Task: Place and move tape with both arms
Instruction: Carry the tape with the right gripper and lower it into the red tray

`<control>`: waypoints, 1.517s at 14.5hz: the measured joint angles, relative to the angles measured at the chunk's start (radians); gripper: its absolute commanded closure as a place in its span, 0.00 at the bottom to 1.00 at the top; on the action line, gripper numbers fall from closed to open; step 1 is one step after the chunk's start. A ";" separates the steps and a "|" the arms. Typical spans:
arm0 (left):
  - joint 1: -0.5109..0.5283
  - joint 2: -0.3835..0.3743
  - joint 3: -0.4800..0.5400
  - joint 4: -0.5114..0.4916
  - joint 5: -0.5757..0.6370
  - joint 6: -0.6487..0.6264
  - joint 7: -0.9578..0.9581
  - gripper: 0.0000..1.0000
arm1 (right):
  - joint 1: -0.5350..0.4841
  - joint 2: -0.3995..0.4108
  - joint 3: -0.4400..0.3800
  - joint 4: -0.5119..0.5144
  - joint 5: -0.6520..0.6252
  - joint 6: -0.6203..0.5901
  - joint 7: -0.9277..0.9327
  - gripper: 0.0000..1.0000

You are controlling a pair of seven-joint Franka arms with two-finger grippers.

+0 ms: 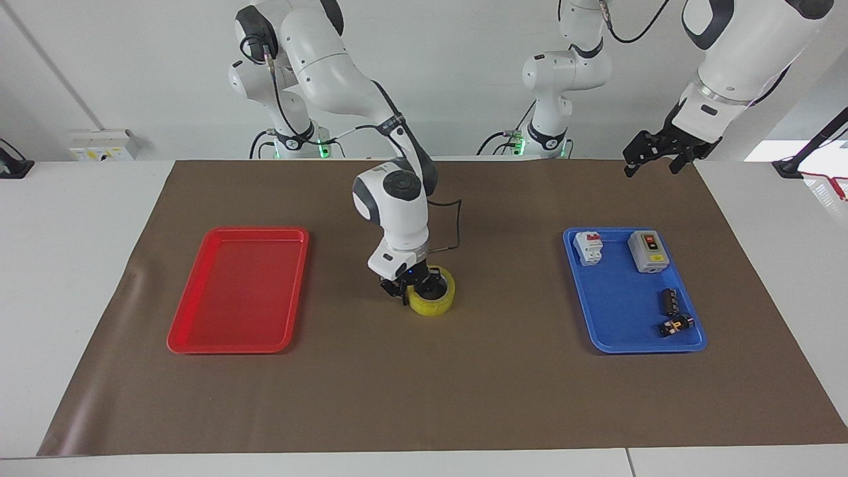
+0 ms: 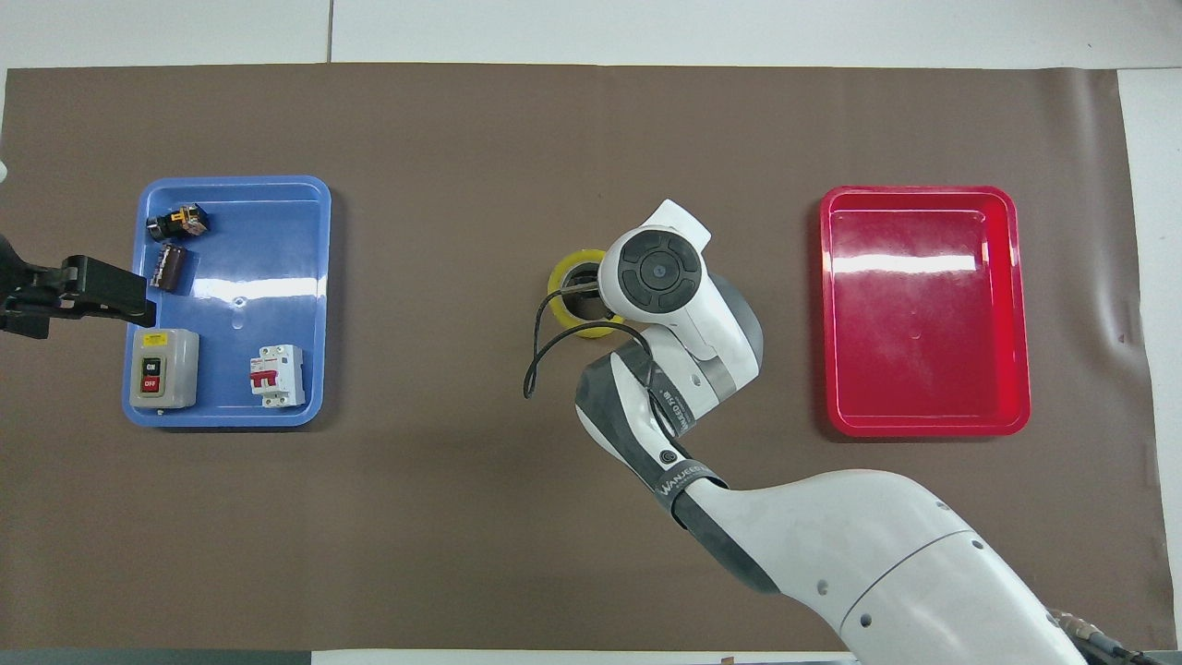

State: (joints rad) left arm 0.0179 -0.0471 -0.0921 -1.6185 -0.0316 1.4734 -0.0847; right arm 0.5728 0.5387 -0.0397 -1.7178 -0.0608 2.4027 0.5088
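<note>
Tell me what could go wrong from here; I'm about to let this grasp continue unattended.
The right gripper straddles only one wall of the tape, so the roll could tilt or slip when lifted. The arm's loose black cable hangs beside the roll and might snag. The left gripper waits above the blue tray's end of the table.

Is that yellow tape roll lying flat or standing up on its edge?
Lying flat. The tape rests on the brown mat with its hole facing up, and the right gripper is down at its rim.
</note>
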 measured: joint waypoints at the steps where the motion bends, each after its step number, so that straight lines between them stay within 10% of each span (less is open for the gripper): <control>1: 0.000 0.000 -0.002 0.000 0.000 0.000 0.000 0.00 | 0.000 0.000 0.000 0.009 0.000 -0.023 0.000 1.00; 8: 0.000 -0.007 -0.009 0.000 0.000 -0.001 0.000 0.00 | -0.061 -0.077 -0.024 0.093 -0.001 -0.219 0.002 1.00; 15: 0.000 -0.008 -0.009 0.000 0.000 0.005 0.001 0.00 | -0.437 -0.373 -0.027 -0.103 -0.003 -0.383 -0.473 1.00; 22: 0.001 -0.008 -0.010 -0.003 0.000 0.005 0.001 0.00 | -0.602 -0.402 -0.025 -0.439 -0.002 0.005 -0.670 1.00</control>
State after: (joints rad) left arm 0.0186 -0.0551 -0.1017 -1.6220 -0.0317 1.4781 -0.0841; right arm -0.0289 0.1371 -0.0650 -2.1569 -0.0632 2.4075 -0.1611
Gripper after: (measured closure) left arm 0.000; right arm 0.784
